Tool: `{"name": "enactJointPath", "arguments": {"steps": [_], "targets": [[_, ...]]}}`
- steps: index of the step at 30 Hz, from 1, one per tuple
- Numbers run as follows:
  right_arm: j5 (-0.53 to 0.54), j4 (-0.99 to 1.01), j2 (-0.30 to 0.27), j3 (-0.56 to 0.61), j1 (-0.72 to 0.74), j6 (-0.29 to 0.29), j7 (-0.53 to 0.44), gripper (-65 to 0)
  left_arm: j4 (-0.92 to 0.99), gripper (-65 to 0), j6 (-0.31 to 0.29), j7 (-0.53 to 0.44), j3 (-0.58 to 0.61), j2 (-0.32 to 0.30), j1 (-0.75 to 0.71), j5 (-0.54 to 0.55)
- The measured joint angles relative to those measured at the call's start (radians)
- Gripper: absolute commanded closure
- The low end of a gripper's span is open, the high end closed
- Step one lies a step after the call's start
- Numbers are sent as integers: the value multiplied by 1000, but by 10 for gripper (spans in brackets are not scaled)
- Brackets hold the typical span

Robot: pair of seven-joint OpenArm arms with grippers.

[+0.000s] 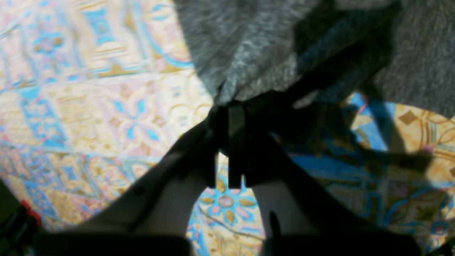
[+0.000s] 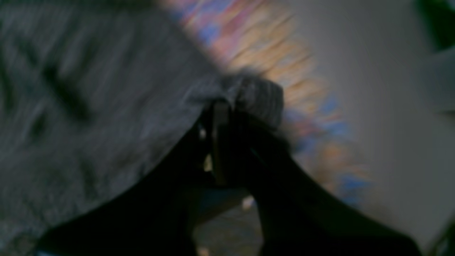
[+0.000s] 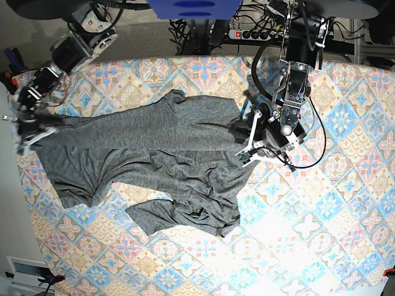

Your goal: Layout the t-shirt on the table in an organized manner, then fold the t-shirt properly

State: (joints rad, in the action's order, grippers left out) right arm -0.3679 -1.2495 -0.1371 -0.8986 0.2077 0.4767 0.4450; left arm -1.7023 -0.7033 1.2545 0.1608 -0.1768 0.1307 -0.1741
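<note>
The dark-grey t-shirt lies stretched and wrinkled across the left half of the table, its lower part bunched in folds. My left gripper is at the shirt's right edge, shut on a pinch of the fabric. In the left wrist view the left gripper clamps the t-shirt just above the patterned table. My right gripper holds the shirt's far left corner near the table's edge. In the blurred right wrist view the right gripper is shut on the t-shirt.
A power strip and cables run behind the table's far edge. The arm bases stand at the back. The table's left edge lies just beside my right gripper, with floor beyond it. Bare patterned cloth spreads at the right and front.
</note>
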Motion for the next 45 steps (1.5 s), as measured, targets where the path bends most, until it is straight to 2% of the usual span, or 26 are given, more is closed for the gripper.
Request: {"name": "enactJointPath", "arguments": {"steps": [4,8,11,15,16,19,21,23,25,28,33,35,36,40,42,45], "targets": [[-2,43,1,0,11,-4,-91,0,15,-28,0,-17,-2,11,0,-62],[1,45,-7,0,17,-6,-130,-10,16,-30,0,-18,-1,40,11,-124],[-8,44,1,0,14,-24,-105,-88,15,-71,0,-24,3,57,16,-186],[-137,43,3,2,14,-146,-52,-206,16,-162,0,-16,4,78,13,-290],[-164,42,3,2,14,-164,-52,-216,16,-185,0,-19,4,78,14,-304],[-233,13,2,2,8,-164,-49,-230,15,-235,0,-19,-3,87,13,-313],[-242,-23,3,2,10,-137,-51,-241,14,-265,0,-18,-4,94,14,-316],[-238,-85,7,3,8,-85,-50,-247,-16,-284,0,-18,-3,94,15,-307],[-244,-169,10,5,8,-65,-39,-245,-68,-291,0,-14,0,94,16,-307],[-246,-307,32,2,14,-88,-51,-245,-147,-291,1,-18,5,94,16,-304],[-240,-462,130,4,5,-66,-48,-244,-212,-293,0,-20,2,94,19,-305],[-247,-502,150,4,6,-68,-43,-244,-221,-291,0,-21,0,93,19,-307],[-247,-518,157,4,7,-65,-48,-244,-221,-291,0,-37,-2,93,19,-310],[-253,-555,188,3,-23,74,-47,-244,-220,-291,-1,-173,-2,94,7,-317],[-254,-563,201,5,-42,78,-41,-243,-220,-290,-3,-221,-2,94,-1,-317],[-254,-570,187,3,-53,69,-45,-243,-217,-290,-3,-249,-2,90,-3,-317]]}}
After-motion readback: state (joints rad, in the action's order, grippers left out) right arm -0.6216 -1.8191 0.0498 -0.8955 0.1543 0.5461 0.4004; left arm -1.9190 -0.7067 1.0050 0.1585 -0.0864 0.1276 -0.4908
